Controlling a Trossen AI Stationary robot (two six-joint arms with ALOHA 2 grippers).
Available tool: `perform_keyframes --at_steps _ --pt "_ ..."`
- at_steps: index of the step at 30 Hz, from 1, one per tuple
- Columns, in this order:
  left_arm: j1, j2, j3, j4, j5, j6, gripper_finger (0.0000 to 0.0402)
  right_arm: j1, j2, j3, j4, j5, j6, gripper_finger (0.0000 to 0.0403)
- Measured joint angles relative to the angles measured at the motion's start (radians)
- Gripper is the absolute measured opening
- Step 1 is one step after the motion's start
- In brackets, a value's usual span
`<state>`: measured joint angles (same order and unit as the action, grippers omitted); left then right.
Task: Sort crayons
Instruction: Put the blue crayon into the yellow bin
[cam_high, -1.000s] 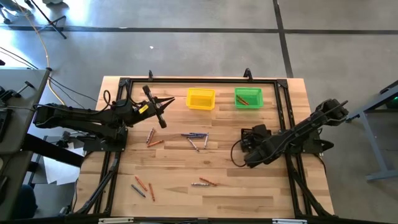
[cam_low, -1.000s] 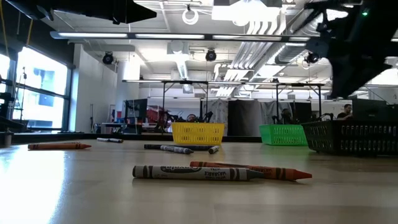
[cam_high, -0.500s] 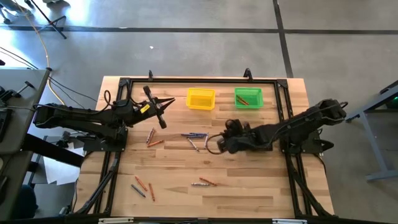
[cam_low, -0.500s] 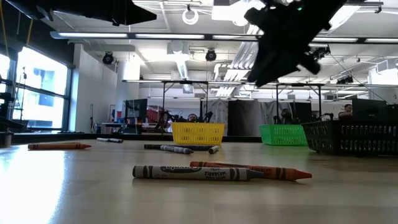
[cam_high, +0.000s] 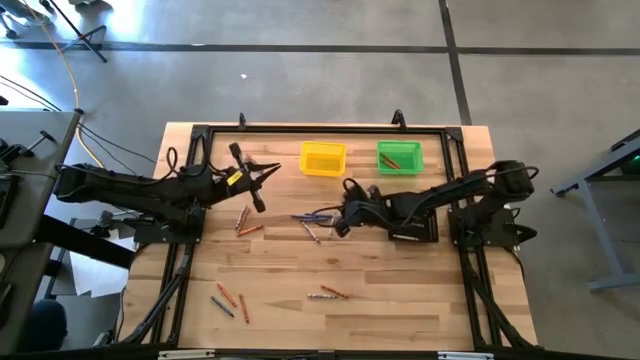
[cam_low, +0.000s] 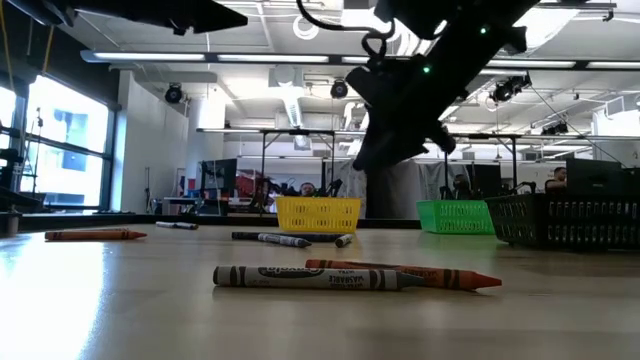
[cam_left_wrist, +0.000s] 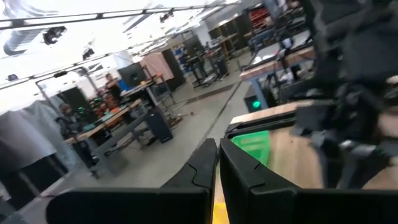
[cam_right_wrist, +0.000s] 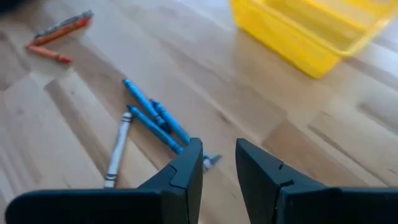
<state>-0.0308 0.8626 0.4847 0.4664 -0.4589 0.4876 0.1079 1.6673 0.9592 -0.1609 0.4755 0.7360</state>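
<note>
Right gripper (cam_high: 338, 222) is out over the middle of the table, just beside the central cluster of blue crayons (cam_high: 312, 217); in the right wrist view its fingers (cam_right_wrist: 186, 168) stand partly apart with nothing between them, table showing through the gap, and the blue crayons (cam_right_wrist: 152, 115) plus a grey crayon (cam_right_wrist: 118, 149) lie just ahead. Left gripper (cam_high: 262, 172) sits raised near the far-left part of the table, beside the yellow bin (cam_high: 322, 159), fingers pressed together, holding nothing. Crayons are scattered in groups: the centre cluster, an orange-and-grey pair (cam_high: 243, 222) left of centre, three near the front-left (cam_high: 229, 299), and a grey-and-orange pair (cam_high: 327, 293) at front centre, the same pair lying closest in the low view (cam_low: 350, 276). Green bin (cam_high: 399, 157) at the far side has two orange crayons (cam_high: 390, 161) inside; yellow bin contents: can't tell. Black basket (cam_low: 565, 220) is on the right in the low view.
</note>
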Motion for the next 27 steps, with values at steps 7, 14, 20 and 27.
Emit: perform_keyframes --at_steps 7,14,20,27 --pt "-0.078 -0.058 0.000 -0.064 -0.001 -0.050 0.0010 -0.026 0.040 0.000 0.031 -0.069 -0.091 0.0089" --pt "-0.146 -0.093 0.000 -0.108 -0.001 -0.099 0.0010 -0.046 0.054 0.000 0.036 -0.110 -0.130 0.0089" --pt "-0.201 -0.092 0.000 -0.112 -0.001 -0.121 0.0010 -0.052 0.054 0.000 0.112 -0.109 -0.188 0.0089" --pt "-0.267 -0.092 0.000 -0.111 -0.001 -0.151 0.0010 -0.053 0.056 0.000 0.136 -0.102 -0.221 0.0089"
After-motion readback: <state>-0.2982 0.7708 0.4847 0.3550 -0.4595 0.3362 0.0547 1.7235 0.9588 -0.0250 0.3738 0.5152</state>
